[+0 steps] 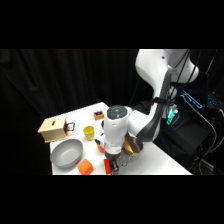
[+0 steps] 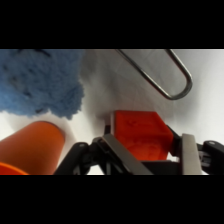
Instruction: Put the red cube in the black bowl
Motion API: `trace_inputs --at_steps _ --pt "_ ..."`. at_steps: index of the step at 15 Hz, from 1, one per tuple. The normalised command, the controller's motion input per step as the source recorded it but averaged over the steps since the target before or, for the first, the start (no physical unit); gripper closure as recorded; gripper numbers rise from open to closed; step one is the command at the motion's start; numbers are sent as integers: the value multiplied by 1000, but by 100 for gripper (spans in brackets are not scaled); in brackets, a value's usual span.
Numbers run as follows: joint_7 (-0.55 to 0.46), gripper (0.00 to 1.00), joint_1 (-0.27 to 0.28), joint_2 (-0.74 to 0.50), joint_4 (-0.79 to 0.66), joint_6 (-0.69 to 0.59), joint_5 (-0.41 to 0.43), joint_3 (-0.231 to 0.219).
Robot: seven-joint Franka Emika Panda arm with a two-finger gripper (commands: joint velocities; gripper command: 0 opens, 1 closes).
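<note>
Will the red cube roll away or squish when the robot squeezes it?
Probably not. The red cube has flat faces and straight edges, so it should sit still rather than roll. It looks solid, so it likely stays stiff. Its sides look smooth, so it might slip a bit. The gripper has a finger on each side of it; whether they touch it is unclear.

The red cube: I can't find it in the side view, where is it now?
Wrist view: the red cube sits between the gripper jaws, right of the orange cup, below a metal loop.

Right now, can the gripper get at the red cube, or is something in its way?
Probably yes. In the wrist view the red cube sits between the gripper fingers, with nothing over it. The orange cup and blue cloth lie off to one side.
</note>
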Motion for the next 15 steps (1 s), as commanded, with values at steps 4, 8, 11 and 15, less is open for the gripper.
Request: trace_inputs --at_steps 4,8,11,15 --pt "56 71 119 -5 15 84 59 -108" --pt "29 74 99 -122 -27 -46 62 -78" --pt "-12 75 91 -304 -73 -235 53 -34" --pt "-9 75 62 -406 -67 -381 -13 7"
